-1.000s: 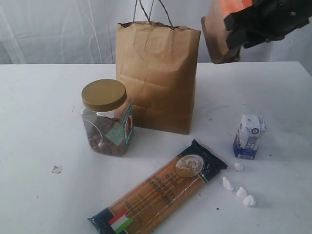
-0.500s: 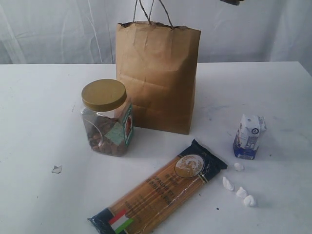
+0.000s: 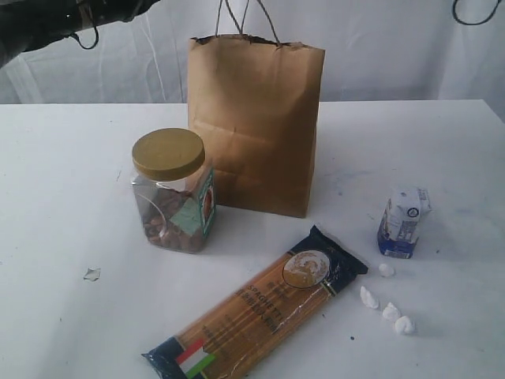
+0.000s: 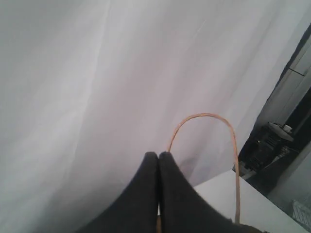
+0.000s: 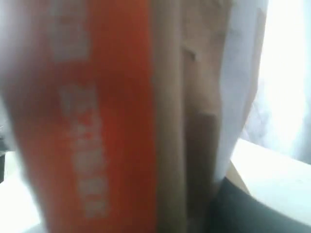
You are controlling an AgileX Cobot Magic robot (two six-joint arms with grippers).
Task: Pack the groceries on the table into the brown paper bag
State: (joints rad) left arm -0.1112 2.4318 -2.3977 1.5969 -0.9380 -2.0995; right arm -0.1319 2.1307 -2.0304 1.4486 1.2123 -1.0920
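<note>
Against a white curtain (image 4: pixel 97 73), the left claw (image 4: pixel 158 156) sits pinched together; right claw (image 5: pixel 233 208) clamps orange-labelled pouch (image 5: pixel 97 121).

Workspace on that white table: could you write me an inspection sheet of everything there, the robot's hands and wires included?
Surface: white table, flat, faint specks.
Job's things: brown paper bag upright at the back; gold-lidded jar front-left of it; spaghetti pack lying flat; white-blue carton upright; small white lumps near the carton; orange-labelled brown pouch off the table.
Clutter: one small pale scrap.
Grippers: left end effector shut, up by the curtain; right end effector appears to hold the pouch.
Cables: dark cable at the top corners. The thin tan loop near the left end effector is a bag handle.
Surroundings: white curtain behind.
</note>
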